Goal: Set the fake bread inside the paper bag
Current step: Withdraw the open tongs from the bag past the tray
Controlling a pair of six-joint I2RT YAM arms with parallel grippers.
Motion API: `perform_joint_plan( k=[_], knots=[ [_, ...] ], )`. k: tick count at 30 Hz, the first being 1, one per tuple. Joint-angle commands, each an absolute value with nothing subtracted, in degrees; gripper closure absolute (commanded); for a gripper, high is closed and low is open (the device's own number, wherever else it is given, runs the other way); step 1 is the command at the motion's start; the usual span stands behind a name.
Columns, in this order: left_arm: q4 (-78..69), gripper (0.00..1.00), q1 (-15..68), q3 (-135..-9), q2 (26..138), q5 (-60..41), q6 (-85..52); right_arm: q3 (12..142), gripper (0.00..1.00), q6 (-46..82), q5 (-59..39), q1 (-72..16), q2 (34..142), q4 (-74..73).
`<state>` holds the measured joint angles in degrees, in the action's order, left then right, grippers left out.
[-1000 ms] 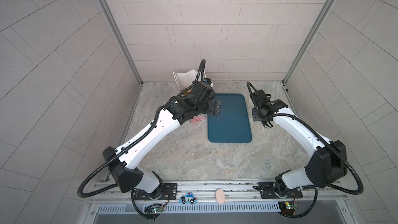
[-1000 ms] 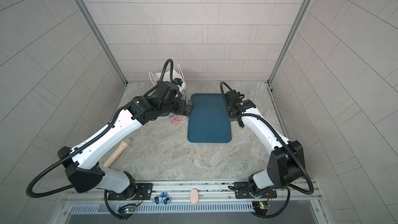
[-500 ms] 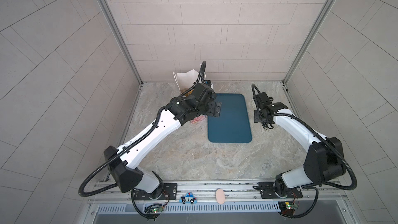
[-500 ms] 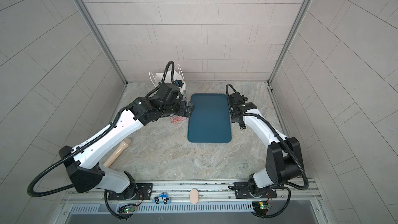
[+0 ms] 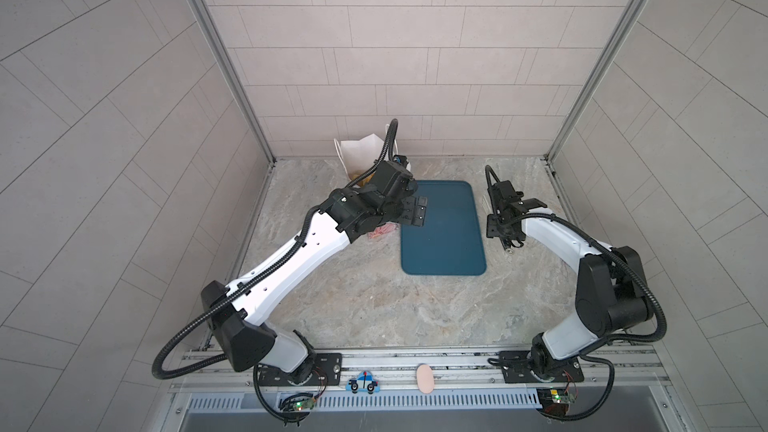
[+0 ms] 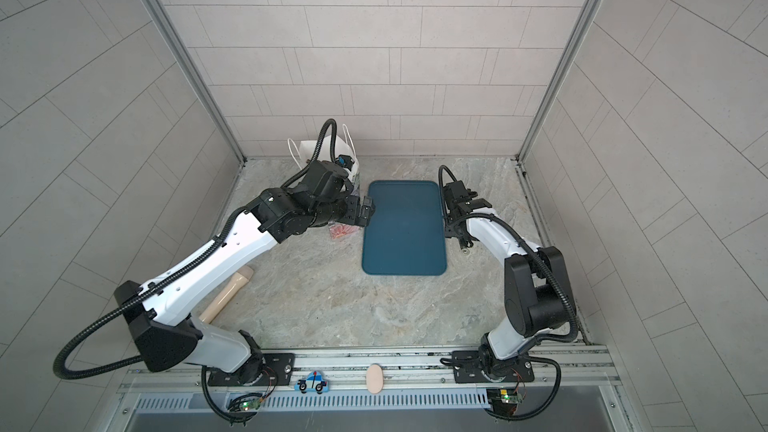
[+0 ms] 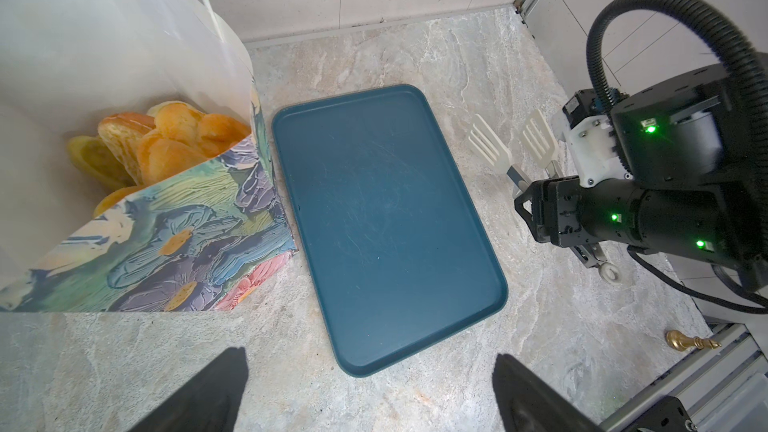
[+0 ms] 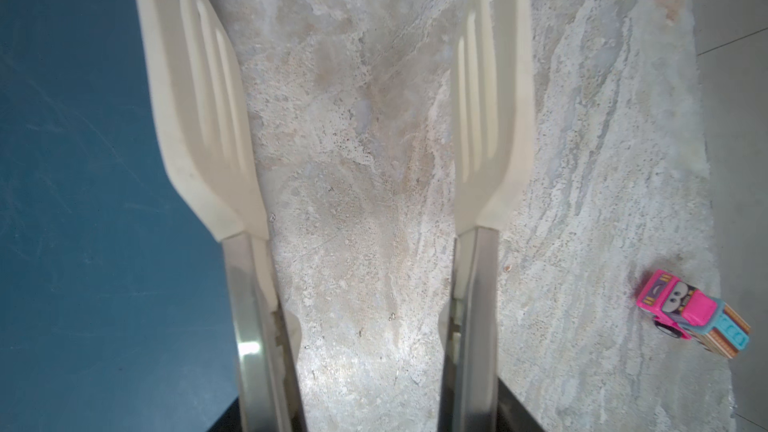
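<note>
Several bread pieces: inside bag, eleven o'clock of bare tray. My left gripper: spread wide, empty. My right gripper: clasping tongs, unloaded. Loading hasn't started; next, pick bread with tongs.

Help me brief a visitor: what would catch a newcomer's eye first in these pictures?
The flower-print paper bag at the back left of the table, with golden fake bread piled inside. Next, the bare teal tray mid-table, and the white tongs gripped by the right gripper beside it.
</note>
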<state>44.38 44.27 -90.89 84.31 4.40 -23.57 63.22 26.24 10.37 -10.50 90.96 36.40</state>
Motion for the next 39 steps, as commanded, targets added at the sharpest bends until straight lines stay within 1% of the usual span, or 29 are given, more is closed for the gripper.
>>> perform_joint_plan(
  k=[1,16,32,39],
  knots=[
    [44.2,0.00,44.5,-90.2,83.5,5.7,-24.2,62.7,0.35,27.2,10.6,-9.9,92.0,33.2],
    [44.2,0.00,44.5,-89.4,83.2,6.4,-24.3,62.6,0.34,27.1,8.9,-8.2,97.4,28.4],
    [43.9,0.00,44.5,-88.1,82.8,7.3,-24.6,65.6,0.31,27.5,6.2,-6.6,104.3,29.4],
    [43.8,0.00,44.5,-87.8,82.4,8.5,-24.6,65.9,0.27,26.9,5.2,-6.4,104.6,30.0]
  ],
)
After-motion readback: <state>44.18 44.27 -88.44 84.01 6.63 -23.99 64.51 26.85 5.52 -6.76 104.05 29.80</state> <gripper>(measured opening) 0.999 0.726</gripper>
